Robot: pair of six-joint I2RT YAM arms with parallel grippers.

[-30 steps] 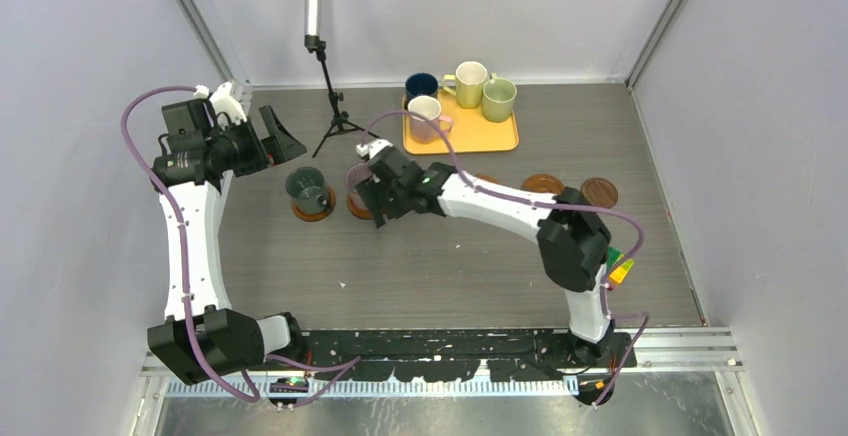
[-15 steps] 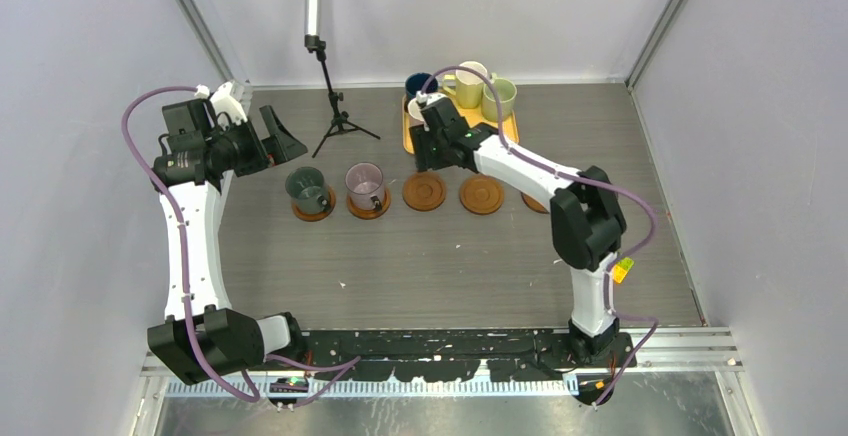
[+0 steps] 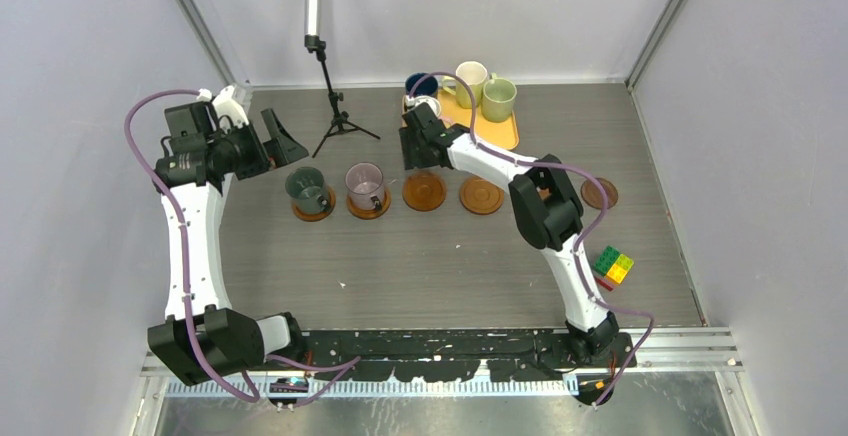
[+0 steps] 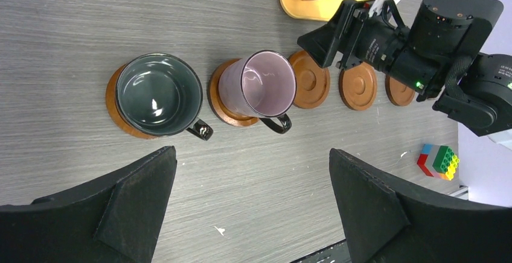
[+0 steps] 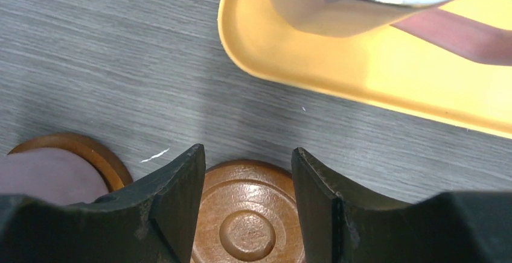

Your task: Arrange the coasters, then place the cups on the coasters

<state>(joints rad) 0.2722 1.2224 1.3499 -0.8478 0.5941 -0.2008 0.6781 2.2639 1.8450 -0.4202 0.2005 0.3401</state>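
My right arm has swung across the grey worktop [image 3: 440, 266]. A second ago my right gripper [image 3: 418, 156] was down at the mauve cup. Now it hangs just short of the near-left corner of the yellow-orange tray [image 3: 495, 134]. Its jaws stand apart with nothing between them, narrower than they were a second ago. My left gripper [image 4: 250, 154] has not moved; it hangs well to the left of the right one, jaws spread wide and empty.

The pink cup [image 5: 320, 6] stands on the tray directly ahead of my right gripper. The navy blue cup [image 3: 420, 84], pale yellow cup [image 3: 470, 80] and light green cup [image 3: 498, 99] stand farther beyond it on the same tray, where they were before. The mauve cup [image 3: 365, 184] stands just to the left of my right gripper, and the dark green cup [image 3: 305, 184] farther left, each on a coaster.

A bare coaster [image 5: 247, 221] lies right below my right gripper's fingertips. A second bare coaster [image 3: 481, 196] lies just to its right. A third bare coaster [image 4: 398, 91] is now partly hidden behind my right arm. The darker coaster [image 3: 599, 193] lies farthest right. The toy block [image 3: 612, 264], half covered by my elbow a second ago, is in plain view near my right base.
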